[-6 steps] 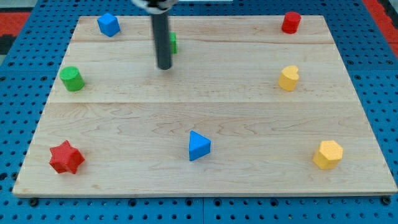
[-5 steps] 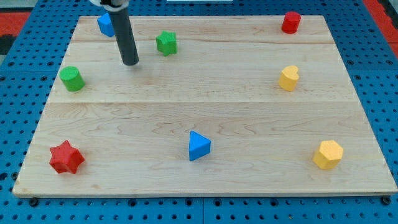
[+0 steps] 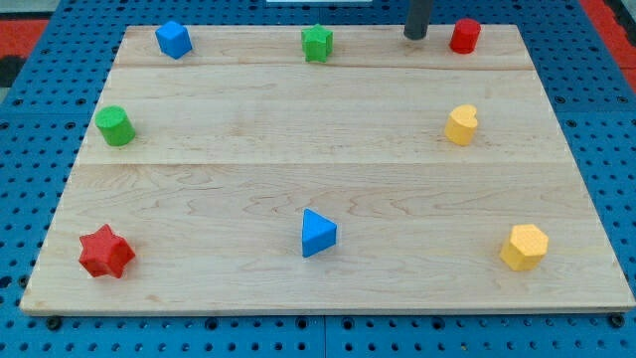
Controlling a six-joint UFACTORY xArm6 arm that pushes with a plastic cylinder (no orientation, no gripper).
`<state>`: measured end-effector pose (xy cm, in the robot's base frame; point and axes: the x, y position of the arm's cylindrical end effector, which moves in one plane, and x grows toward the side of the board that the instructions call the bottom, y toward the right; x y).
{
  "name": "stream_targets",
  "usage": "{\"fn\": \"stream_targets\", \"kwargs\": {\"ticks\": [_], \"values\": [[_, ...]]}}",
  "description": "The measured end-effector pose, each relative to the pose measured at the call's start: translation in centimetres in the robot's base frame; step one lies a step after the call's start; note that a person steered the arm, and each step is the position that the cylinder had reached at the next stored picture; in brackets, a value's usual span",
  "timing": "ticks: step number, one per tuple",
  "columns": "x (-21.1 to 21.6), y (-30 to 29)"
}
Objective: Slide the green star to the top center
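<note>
The green star (image 3: 317, 43) sits near the top edge of the wooden board (image 3: 328, 179), about at its centre. My tip (image 3: 415, 36) is at the view's top, well to the right of the star and apart from it. It stands just left of the red cylinder (image 3: 464, 36). Only the lower part of the rod shows.
A blue cube (image 3: 173, 39) is at the top left and a green cylinder (image 3: 115, 126) at the left. A yellow heart-like block (image 3: 460, 125) is at the right. A red star (image 3: 105, 252), a blue triangle (image 3: 317, 233) and a yellow hexagon (image 3: 524, 247) lie along the bottom.
The green star has moved right and up, to the top centre. My tip has moved from the star's left across to the top right, near the red cylinder.
</note>
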<state>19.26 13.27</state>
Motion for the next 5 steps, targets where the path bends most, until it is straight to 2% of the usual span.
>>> {"fn": "stream_targets", "kwargs": {"ticks": [2,5], "values": [[-0.1,0.3],[-0.1,10.1]]}}
